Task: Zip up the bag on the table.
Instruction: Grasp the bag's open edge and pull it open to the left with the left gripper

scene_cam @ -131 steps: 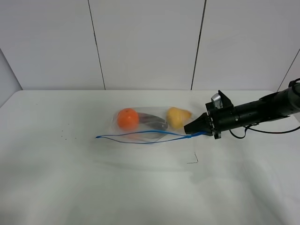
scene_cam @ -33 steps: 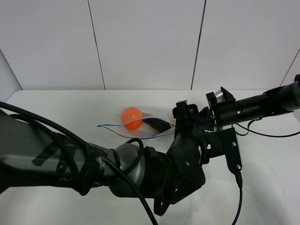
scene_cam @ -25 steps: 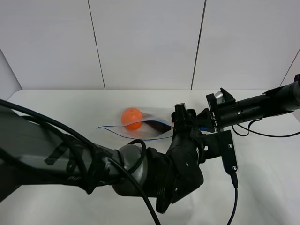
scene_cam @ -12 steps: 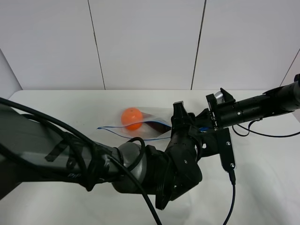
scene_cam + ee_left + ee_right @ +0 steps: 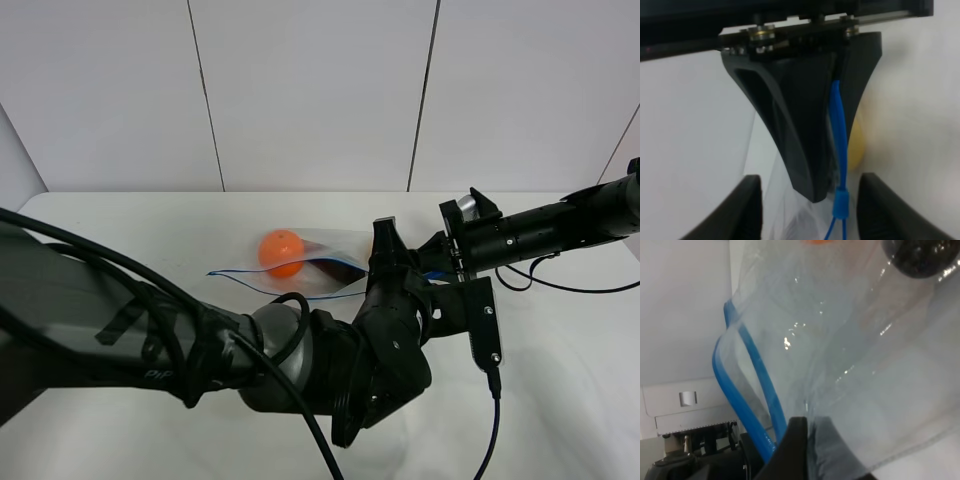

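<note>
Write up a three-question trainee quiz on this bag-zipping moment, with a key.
1. True or false: the blue zipper strip of the bag is already sealed along its whole length.
2. What is the right gripper pinching? A) the bag's zipper end B) the bag's bottom edge C) nothing at all
3. In the left wrist view, are the jaws of the left gripper open or shut?

Key: 1 false, since its two strands gape apart; 2 A; 3 open.
</note>
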Controlling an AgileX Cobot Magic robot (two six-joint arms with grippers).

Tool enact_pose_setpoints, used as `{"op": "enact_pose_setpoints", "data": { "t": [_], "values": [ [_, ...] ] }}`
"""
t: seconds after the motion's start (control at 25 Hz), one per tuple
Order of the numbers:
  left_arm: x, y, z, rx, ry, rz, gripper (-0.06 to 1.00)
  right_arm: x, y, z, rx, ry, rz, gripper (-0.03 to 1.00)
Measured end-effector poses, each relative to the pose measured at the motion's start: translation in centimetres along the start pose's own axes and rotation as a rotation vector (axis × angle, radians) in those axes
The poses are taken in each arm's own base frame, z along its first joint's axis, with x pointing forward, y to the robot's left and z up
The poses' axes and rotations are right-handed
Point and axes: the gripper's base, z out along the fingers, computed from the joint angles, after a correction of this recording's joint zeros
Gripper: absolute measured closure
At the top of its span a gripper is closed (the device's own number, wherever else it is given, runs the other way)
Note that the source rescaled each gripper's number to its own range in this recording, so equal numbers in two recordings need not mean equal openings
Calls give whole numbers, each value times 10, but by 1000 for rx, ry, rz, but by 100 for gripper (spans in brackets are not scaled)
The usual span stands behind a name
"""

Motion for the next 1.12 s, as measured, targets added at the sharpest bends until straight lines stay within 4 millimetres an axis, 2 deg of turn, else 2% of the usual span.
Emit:
{"op": "enact_pose_setpoints", "data": {
  "t": [0.24,0.68,1.0,1.12],
  "values": [
    [-1,-1,0,10,-7,1,61,0,0,0,0,0,1,97],
    [-2,-3,0,30,-20,1,67,0,0,0,0,0,1,97],
    [-2,-3,0,32,-21,1,68,0,0,0,0,0,1,97],
    [-2,-3,0,32,-21,1,73,0,0,0,0,0,1,97]
  ]
}}
